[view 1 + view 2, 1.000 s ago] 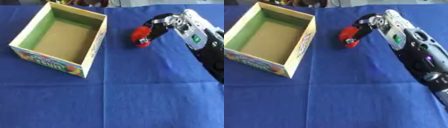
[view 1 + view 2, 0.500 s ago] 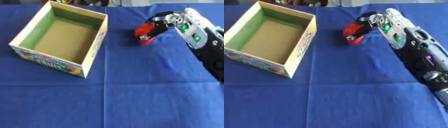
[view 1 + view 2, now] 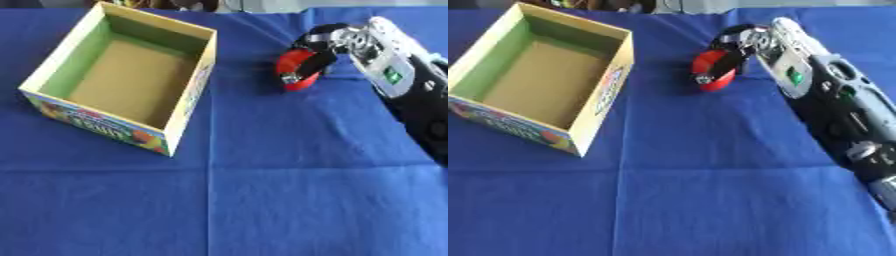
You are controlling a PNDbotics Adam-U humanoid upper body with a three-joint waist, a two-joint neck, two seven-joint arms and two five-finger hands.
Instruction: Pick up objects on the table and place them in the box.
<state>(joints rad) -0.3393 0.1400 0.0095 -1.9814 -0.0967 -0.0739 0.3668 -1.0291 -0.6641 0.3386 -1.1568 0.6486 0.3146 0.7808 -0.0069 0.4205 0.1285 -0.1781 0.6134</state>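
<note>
the near part of the blue cloth-covered tabletop (image 3: 262, 210) shows only its fold creases, one running across and one running away from the camera. further in, on the left, stands an open cardboard box (image 3: 184, 125) with yellow rims, green inner walls, a plain brown floor and a colourful printed label on its near outer face; it sits slightly askew and nothing lies inside it. from the right edge the robot's black and silver right arm (image 3: 842, 115) reaches diagonally toward the far middle of the cloth. at its end the right hand (image 3: 337, 42) has its dark fingers (image 3: 317, 61) curled round a small round red object (image 3: 296, 75), grasping it from above and from the side. the red object sits well to the right of the box, apart from it, and seems to be just off the cloth or barely resting on it; the view does not settle which. a silvery fingertip shows in front of its near face.
</note>
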